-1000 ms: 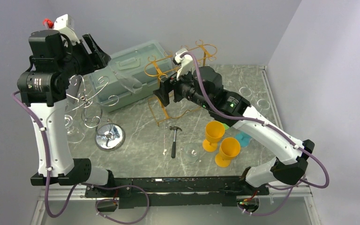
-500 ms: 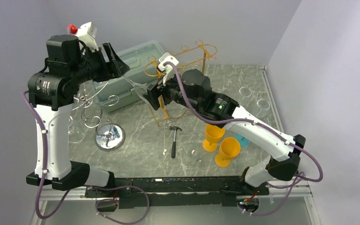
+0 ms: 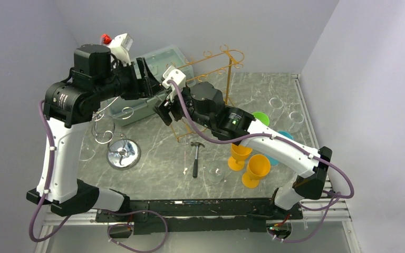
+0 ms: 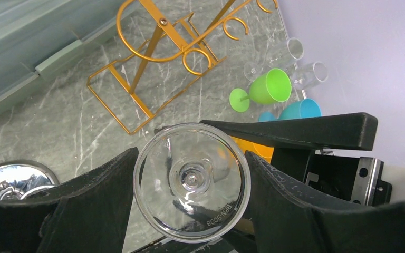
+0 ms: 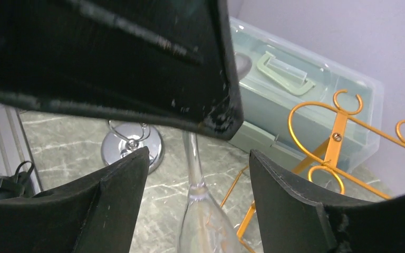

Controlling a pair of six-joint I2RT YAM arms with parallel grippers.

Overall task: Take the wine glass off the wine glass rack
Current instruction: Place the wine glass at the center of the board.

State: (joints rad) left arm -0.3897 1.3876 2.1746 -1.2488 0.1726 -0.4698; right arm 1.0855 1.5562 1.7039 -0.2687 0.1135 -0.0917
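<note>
My left gripper (image 3: 155, 90) is shut on the round foot of a clear wine glass (image 4: 191, 180) and holds it in the air, bowl pointing away, left of the gold rack (image 3: 205, 79). My right gripper (image 3: 163, 108) is open just beside it. In the right wrist view the glass's stem (image 5: 192, 155) runs between the two spread fingers (image 5: 290, 195) without touching them, the bowl nearest the camera. The silver wire rack (image 3: 105, 134) with its round chrome base (image 3: 123, 154) stands at the left, behind and below the left arm.
A clear lidded plastic box (image 3: 161, 58) sits at the back. A small hammer (image 3: 196, 157) and a clear glass (image 3: 214, 173) lie mid-table. Two yellow goblets (image 3: 257, 168), a green one (image 3: 261, 117) and a blue one (image 3: 285, 136) stand under the right arm.
My left arm swung right, carrying the wine glass away from the silver rack. My right arm moved left to meet it, and its open fingers now flank the stem.
</note>
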